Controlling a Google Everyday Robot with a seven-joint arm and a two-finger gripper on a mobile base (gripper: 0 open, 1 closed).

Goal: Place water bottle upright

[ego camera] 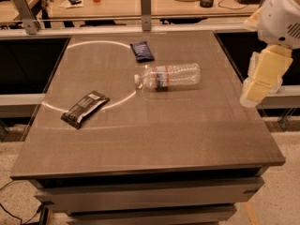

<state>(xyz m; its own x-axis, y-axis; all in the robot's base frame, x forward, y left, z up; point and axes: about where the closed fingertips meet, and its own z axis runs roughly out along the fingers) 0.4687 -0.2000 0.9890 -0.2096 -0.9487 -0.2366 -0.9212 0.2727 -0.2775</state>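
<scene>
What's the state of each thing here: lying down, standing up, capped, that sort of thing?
water bottle: lying on its side on the table, cap on, cap end pointing left.
black snack bar: lying flat, front left.
blue packet: lying flat, behind the bottle.
claw: in the air beyond the table's right edge, apart from the bottle.

plastic btl (pixel 169 75); matt gripper (pixel 260 78) at r.
</scene>
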